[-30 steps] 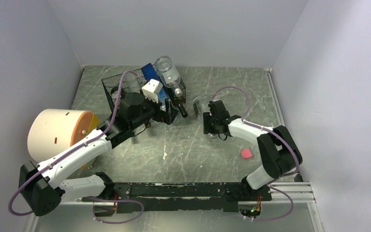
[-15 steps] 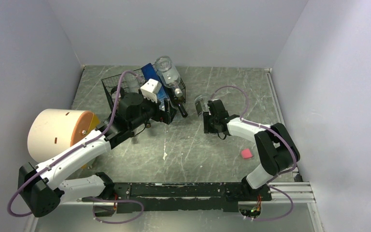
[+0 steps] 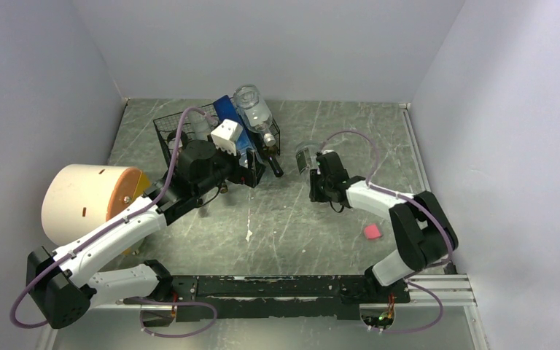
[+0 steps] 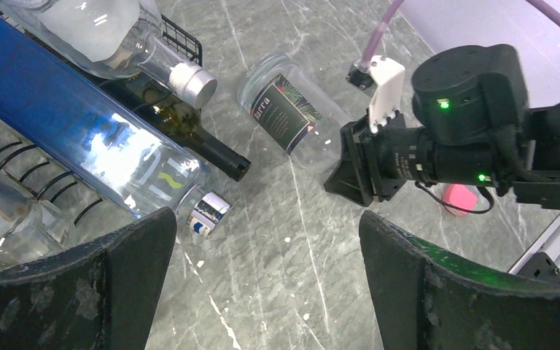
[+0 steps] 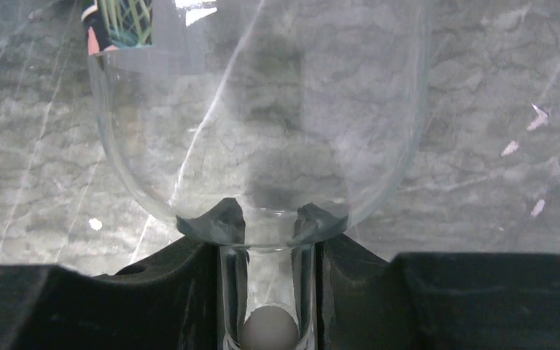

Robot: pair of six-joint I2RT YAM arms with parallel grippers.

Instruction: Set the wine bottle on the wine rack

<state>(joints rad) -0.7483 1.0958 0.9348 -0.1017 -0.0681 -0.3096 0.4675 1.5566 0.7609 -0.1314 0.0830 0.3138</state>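
R gripper was clamped on wine bottle neck. L gripper jaws sat wide apart, empty, by wine rack.

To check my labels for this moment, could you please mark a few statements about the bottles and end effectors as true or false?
1. The right end effector is closed on the neck of the clear bottle. True.
2. The left end effector grips a bottle. False: it is open and holds nothing.
3. The clear bottle is outside the rack. True.
4. The rack is empty. False: several bottles lie on it, among them a blue bottle.
5. The pink object lies by the left arm. False: it lies beside the right arm.
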